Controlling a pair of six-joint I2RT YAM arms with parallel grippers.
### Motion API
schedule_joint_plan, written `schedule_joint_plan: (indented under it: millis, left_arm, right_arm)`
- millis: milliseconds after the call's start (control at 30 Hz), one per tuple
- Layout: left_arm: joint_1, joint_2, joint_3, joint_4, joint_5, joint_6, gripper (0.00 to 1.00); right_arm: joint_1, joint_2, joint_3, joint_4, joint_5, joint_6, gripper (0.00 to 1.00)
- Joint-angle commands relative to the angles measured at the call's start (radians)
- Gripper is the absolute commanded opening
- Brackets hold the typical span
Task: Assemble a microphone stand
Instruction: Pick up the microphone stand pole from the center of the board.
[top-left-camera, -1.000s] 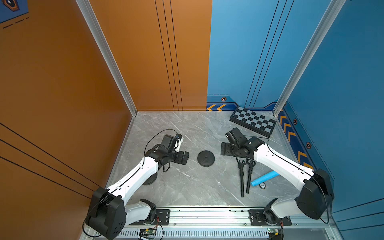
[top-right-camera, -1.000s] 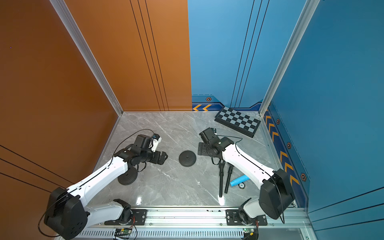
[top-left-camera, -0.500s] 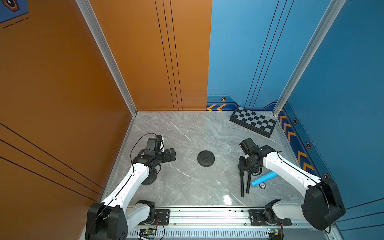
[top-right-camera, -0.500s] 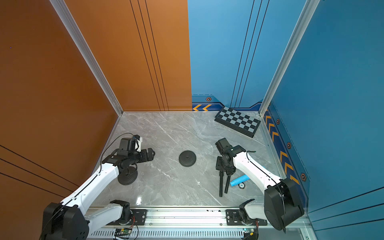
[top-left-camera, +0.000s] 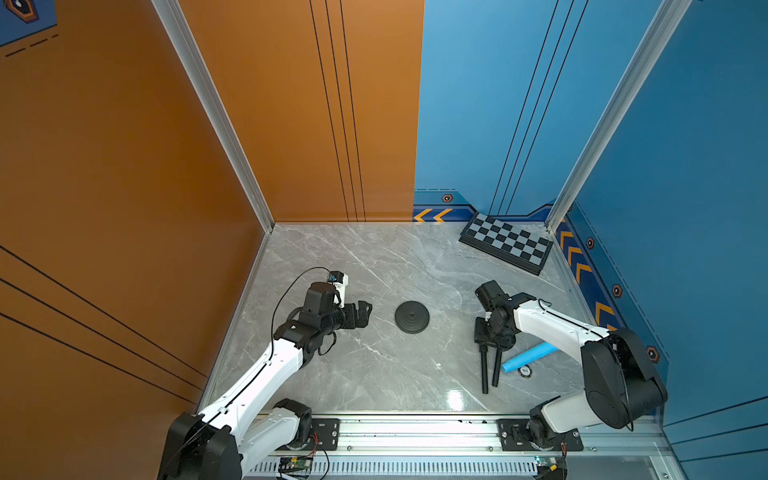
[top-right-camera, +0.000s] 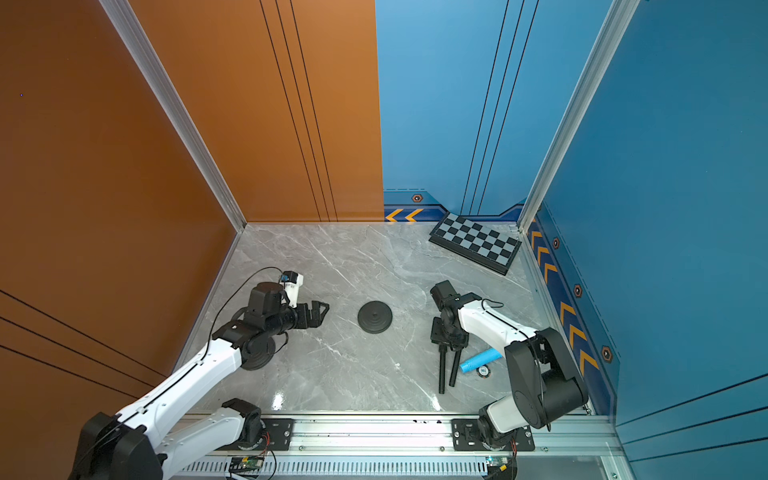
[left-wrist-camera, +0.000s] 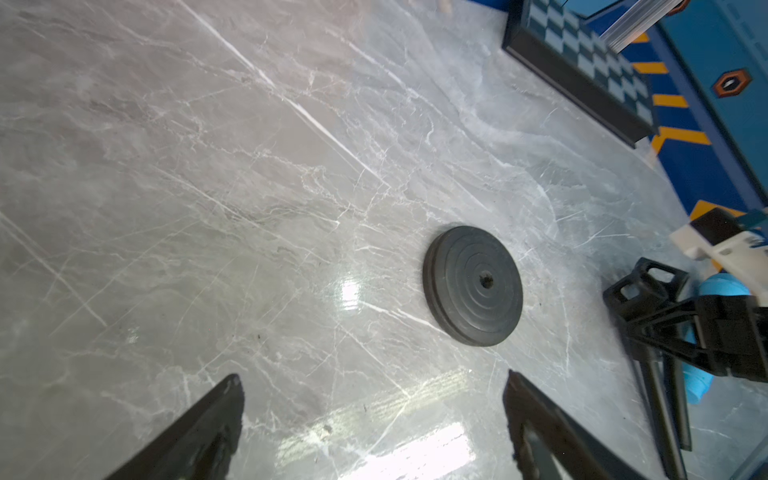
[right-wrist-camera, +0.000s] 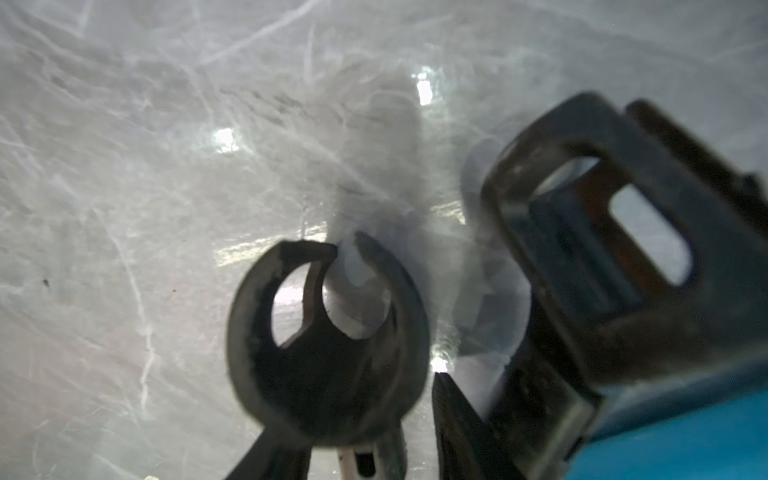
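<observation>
Jaws on left gripper (top-left-camera: 365, 316) wide open, empty, just left of round base (top-left-camera: 412, 317), mid-table. Right gripper (top-left-camera: 493, 341) down over far ends of two black rods (top-left-camera: 484, 370), right of base; cannot tell if closed. Best: pinch one rod only, squarely, before lifting.

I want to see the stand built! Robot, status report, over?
Left gripper open, near the base. Right gripper at the poles' clip ends, grip unclear. Blue tube close beside them.
</observation>
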Motion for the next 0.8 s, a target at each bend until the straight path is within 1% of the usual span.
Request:
schedule_joint_plan:
  millis: [0,67,133,267,400,433,600,667,700,767]
  left_arm:
    - [0.001,-0.033,-0.074,0.261,0.07,-0.068,0.98]
    - [0.01,0.011,-0.058,0.206,0.059,-0.077,0.98]
    - [0.001,0.047,-0.042,0.17,0.053,-0.06,0.98]
    - [-0.053,0.051,-0.006,0.112,-0.051,-0.015,0.98]
    - [-0.058,0.065,0.032,0.072,-0.027,0.018,0.98]
    - [-0.062,0.068,0.038,0.069,-0.029,0.019,0.98]
    - [-0.074,0.048,0.039,0.089,-0.073,-0.019,0.98]
    - [-0.081,0.042,0.047,0.101,-0.062,-0.032,0.98]
    - [-0.084,0.043,0.052,0.1,-0.057,-0.033,0.98]
    - [-0.09,0.042,0.068,0.1,-0.033,-0.022,0.98]
  right_arm:
    - [-0.006,0.013,-0.026,0.058,-0.011,-0.025,0.48]
    - [-0.006,0.021,-0.039,0.077,-0.016,-0.027,0.48]
    - [-0.004,0.029,-0.049,0.094,-0.014,-0.028,0.48]
    - [0.0,0.044,-0.055,0.102,0.03,-0.025,0.46]
    - [0.007,0.037,-0.052,0.115,0.055,-0.036,0.38]
    - [0.009,0.034,-0.052,0.12,0.056,-0.038,0.38]
    - [0.019,0.002,-0.051,0.154,0.043,-0.049,0.22]
    - [0.024,-0.03,-0.05,0.17,0.036,-0.045,0.19]
    - [0.026,-0.05,-0.049,0.177,0.031,-0.043,0.16]
    - [0.031,-0.098,-0.037,0.184,0.028,-0.035,0.15]
